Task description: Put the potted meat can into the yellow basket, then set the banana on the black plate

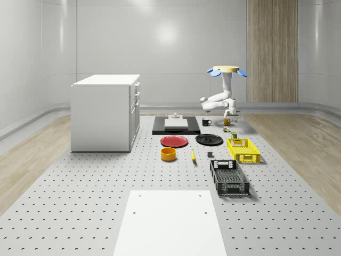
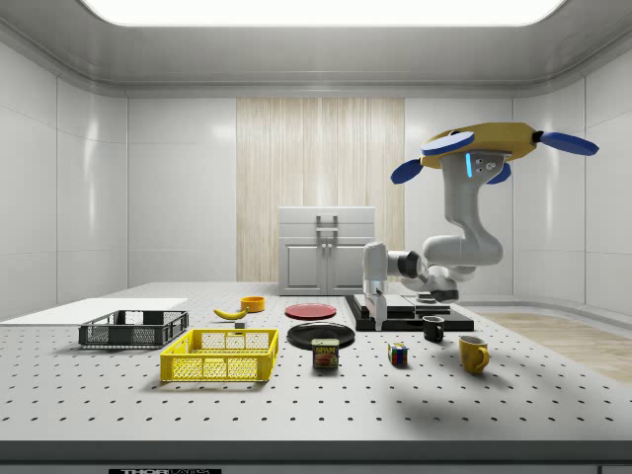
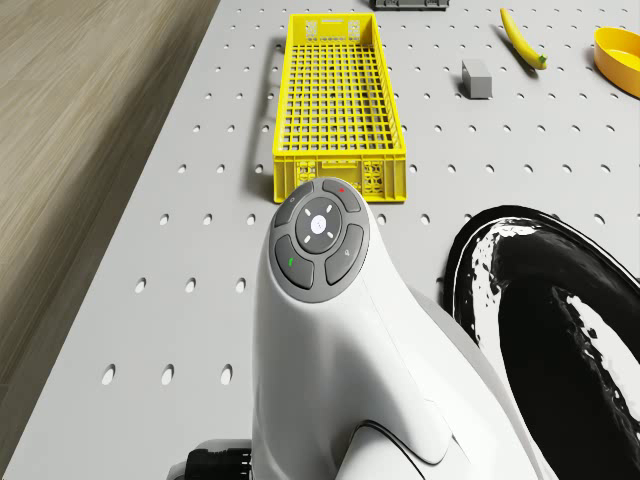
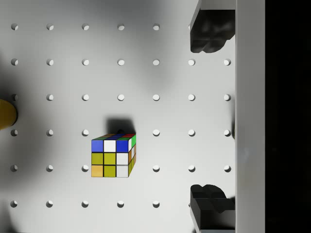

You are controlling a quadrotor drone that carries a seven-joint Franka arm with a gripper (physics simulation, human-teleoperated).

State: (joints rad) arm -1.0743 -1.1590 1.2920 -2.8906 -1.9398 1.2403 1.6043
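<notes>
Your gripper (image 4: 212, 116) hangs spread wide over the puzzle cube (image 4: 113, 157), holding nothing — shift toward the potted meat can (image 2: 326, 353), just beside the yellow basket (image 2: 219, 355), and descend squarely. The side view shows that can — the wrist view shows the cube instead.

The potted meat can (image 2: 326, 353) carries a label — its lettering looks like "SPAM", though small. The table edge also bears readable text.

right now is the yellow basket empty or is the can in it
Empty: the yellow basket shows bare mesh; the potted meat can stands on the table beside it.
</notes>
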